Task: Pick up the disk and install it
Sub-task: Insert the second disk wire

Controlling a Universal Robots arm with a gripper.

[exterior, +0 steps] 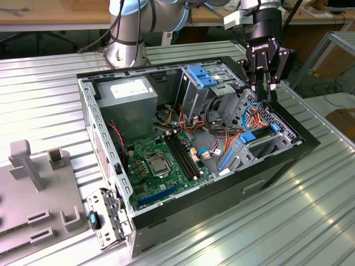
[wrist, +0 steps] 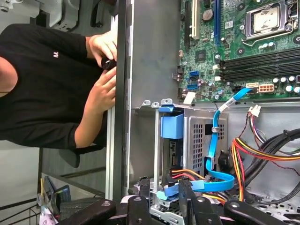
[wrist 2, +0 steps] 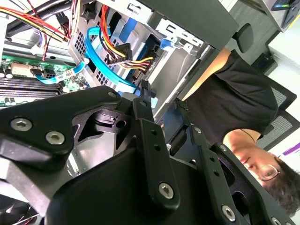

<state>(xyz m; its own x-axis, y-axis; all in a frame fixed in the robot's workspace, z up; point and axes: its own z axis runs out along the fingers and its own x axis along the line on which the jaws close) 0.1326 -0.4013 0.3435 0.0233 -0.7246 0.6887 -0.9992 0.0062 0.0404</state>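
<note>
Blue-bracketed, the disk (exterior: 256, 137) sits in its bay below our end effector (exterior: 266, 88), fingers parted and empty, and we risk snagging the orange cables (exterior: 254, 117) descending.

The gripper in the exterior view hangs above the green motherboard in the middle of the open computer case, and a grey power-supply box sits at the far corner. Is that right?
Not quite. In the exterior view the gripper hangs above the drive cage at the view's right end of the computer case, not above the green motherboard. The grey power-supply box does sit at the far corner.
</note>
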